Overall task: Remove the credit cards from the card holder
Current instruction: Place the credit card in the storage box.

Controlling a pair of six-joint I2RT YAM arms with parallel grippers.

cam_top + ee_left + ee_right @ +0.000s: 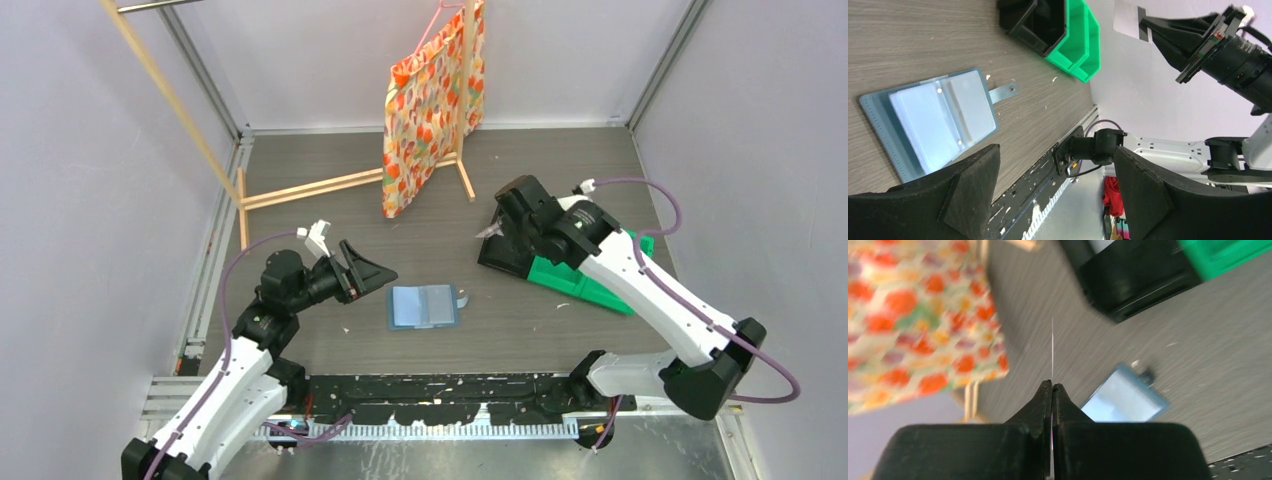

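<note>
The card holder [425,307] lies spread open and flat on the grey wood-grain surface [300,200]. Its pale blue sleeve leaves face up and its small snap tab [462,298] sticks out from its right edge. Whether any card sits in those leaves cannot be told. The left fingers [973,185] are just to the left of the card holder, raised off the surface and spread wide, with nothing between them. The right fingers [1040,400] are beyond the card holder and to its right, well apart from it. They are pinched tight on one thin whitish-grey card [1125,17], which the right wrist view shows edge-on as a fine pale line rising from the fingertips. A black bin [505,258] stands on the surface to the right of the card holder, and the top view shows the held card over the bin's left edge. A green bin [590,287] sits against the black bin on the side away from the card holder. Farther off, straight beyond the card holder, a bag with an orange and red pattern [430,110] hangs from a wooden rack [310,188].
</note>
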